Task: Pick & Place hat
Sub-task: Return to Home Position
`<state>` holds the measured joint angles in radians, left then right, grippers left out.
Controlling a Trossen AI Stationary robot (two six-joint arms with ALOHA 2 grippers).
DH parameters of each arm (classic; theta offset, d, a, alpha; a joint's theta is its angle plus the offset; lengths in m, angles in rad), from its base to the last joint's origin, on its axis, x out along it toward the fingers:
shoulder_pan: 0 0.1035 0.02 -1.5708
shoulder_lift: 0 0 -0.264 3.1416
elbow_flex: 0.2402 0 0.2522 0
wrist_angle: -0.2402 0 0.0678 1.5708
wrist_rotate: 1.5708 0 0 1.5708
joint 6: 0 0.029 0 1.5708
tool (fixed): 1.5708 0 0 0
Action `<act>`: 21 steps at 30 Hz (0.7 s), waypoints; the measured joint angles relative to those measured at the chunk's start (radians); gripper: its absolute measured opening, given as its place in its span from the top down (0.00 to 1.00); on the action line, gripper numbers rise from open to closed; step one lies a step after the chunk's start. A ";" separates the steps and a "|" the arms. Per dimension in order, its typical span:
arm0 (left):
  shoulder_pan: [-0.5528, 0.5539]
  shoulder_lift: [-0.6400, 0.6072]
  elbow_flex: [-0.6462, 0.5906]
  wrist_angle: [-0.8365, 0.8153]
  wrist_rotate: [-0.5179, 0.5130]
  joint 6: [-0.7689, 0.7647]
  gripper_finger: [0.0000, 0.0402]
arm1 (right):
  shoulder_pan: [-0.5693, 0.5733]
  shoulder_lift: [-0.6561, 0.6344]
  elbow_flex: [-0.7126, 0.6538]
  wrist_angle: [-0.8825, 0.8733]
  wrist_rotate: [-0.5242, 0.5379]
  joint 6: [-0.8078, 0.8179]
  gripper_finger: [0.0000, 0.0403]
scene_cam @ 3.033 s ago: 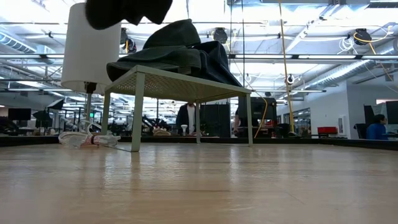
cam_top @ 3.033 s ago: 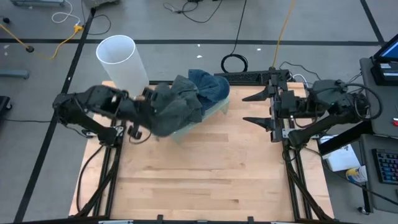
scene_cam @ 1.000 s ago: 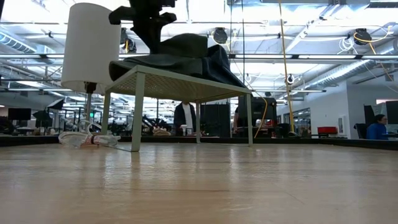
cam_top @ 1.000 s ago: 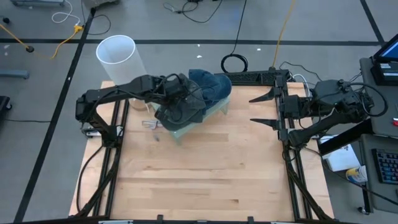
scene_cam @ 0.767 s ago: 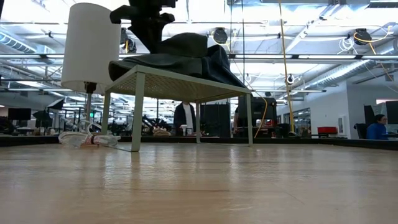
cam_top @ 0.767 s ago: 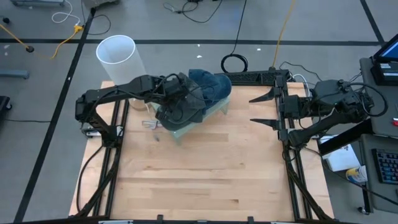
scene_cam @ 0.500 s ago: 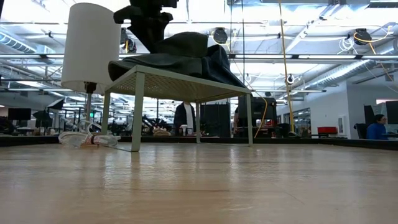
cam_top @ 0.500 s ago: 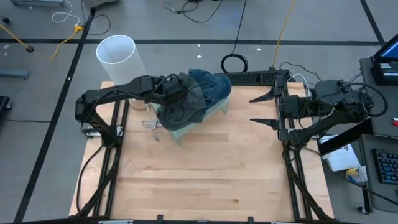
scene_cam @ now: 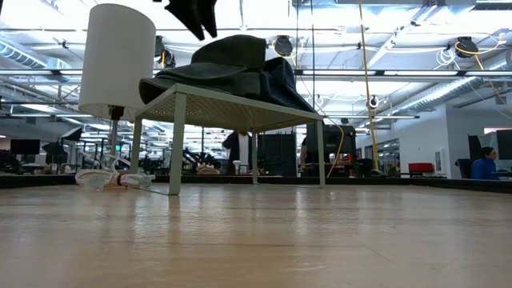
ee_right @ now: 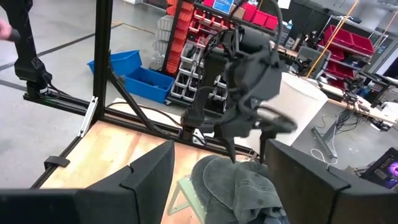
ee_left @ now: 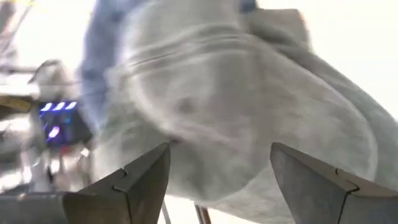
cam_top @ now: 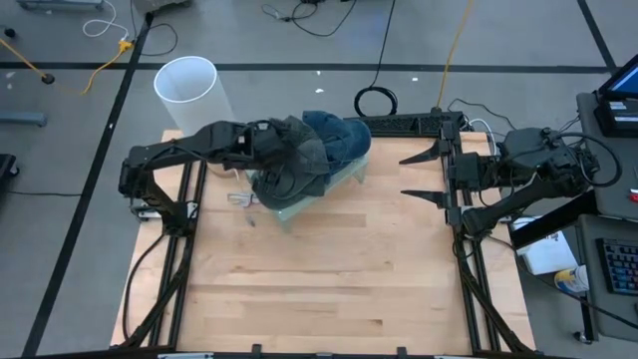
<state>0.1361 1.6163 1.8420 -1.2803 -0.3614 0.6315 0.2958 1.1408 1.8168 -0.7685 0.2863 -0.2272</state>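
Green and blue caps (cam_top: 287, 168) stacked on shelf (scene_cam: 240, 105); left pincer (ee_left: 219, 151) wide above stack to retreat without snagging; right pincer (cam_top: 404, 176) wide, parked aside.

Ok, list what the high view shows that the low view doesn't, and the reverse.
Only the high view: the right gripper, open, waiting at the right edge of the table. Only the low view: the legs of the shelf, a person in the room behind, and the gap between the left gripper and the top green cap. Both: that cap lying on the shelf, and the white cylinder.
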 joint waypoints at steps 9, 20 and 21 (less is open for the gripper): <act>-0.072 -0.014 0.135 0.004 -0.047 -0.362 0.35 | 0.000 0.003 0.000 0.027 0.002 0.031 0.39; -0.118 -0.238 0.128 0.019 0.378 -0.523 0.38 | 0.000 -0.028 -0.179 0.130 -0.002 0.180 0.39; -0.128 -0.274 0.113 0.041 0.389 -0.533 0.37 | 0.000 -0.039 -0.222 0.171 -0.002 0.192 0.39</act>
<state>0.0083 1.3427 1.9548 -1.2390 0.0274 0.0983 0.2962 1.1014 1.5950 -0.5979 0.2844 -0.0347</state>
